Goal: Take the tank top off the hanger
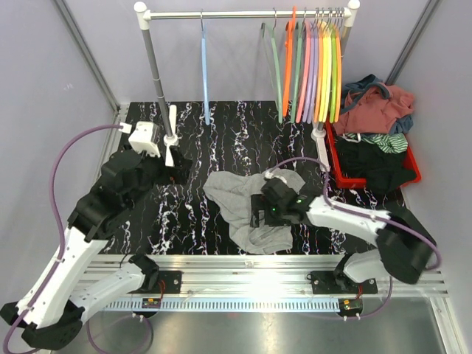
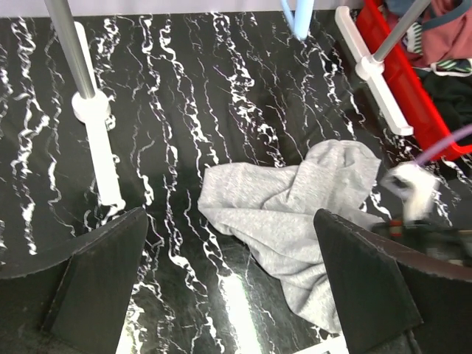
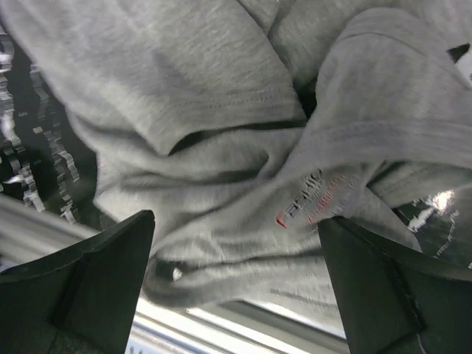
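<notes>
— Right gripper [image 3: 236, 247]: what am I seeing from here?

— Its two dark fingers are spread wide and hold nothing. It hovers low over the grey tank top [image 3: 221, 110], which fills the wrist view in soft folds with a small red print.

— And where is the tank top?

— Crumpled in a heap on the black marbled table [image 1: 147, 221], near the front edge and off any hanger. A pale blue hanger [image 1: 205, 74] hangs bare on the rail [image 1: 243, 13], apart from the coloured ones.

— The left gripper [image 2: 232, 280]?

— Also spread and holding nothing, off to the left near the rack's post, looking across at the cloth.

— So I judge the garment is off, and what is left is taking hold of the cloth. How do I do that cleanly?

— I would close the right fingers on the cloth. I would bring the left arm back without brushing the post.
</notes>
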Robot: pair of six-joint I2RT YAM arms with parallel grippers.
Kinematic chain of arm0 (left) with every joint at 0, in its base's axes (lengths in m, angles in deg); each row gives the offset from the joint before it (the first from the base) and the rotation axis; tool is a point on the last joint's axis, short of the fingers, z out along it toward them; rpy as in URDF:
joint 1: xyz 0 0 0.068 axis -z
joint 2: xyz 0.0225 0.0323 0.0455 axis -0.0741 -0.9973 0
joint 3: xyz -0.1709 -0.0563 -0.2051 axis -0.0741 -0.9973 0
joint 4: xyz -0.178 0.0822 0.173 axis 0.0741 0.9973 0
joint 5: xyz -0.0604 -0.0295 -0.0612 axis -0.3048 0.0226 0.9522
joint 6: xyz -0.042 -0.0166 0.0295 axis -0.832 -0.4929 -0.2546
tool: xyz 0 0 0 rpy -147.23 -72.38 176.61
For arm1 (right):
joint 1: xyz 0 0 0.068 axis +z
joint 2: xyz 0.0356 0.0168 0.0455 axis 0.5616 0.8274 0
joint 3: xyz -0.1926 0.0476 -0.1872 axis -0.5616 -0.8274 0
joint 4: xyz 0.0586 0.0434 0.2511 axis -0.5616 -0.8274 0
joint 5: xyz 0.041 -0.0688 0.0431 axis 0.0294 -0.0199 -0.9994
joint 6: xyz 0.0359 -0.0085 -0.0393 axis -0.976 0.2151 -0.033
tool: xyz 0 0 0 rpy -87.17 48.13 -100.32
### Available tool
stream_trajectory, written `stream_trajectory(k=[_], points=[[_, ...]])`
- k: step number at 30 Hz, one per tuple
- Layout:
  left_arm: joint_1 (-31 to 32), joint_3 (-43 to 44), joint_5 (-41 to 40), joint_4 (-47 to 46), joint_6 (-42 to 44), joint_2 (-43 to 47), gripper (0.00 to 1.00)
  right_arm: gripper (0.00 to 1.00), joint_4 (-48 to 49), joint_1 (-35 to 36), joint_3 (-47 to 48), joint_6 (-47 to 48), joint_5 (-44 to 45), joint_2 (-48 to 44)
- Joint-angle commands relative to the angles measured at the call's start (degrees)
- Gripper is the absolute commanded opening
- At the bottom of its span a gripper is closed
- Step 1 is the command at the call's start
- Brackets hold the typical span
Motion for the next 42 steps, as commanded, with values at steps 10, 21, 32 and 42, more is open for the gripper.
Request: stream_trajectory(k=[10, 21, 32, 42], points=[[0.4, -11.2, 1.7, -5.9, 0.8, 9.0, 0.99, 0.23, -2.5, 7.6, 1.7, -9.6, 9.6, 12.7], [0.4, -15.1, 5.4, -6.6, -0.6, 15.4, 0.99, 0.0, -15.4, 6.9, 15.6, -3.8, 22.2, -5.0], [0.4, -16.4, 4.7, -5.7, -1.2, 17.5, 0.99, 0.16, -6.5, -2.9, 41.1, 11.6, 19.1, 28.9], [0.4, -16.9, 4.0, -4.8, -1.2, 19.5, 0.99, 1.0, -13.9, -2.7, 38.3, 7.0, 26.1, 34.8]])
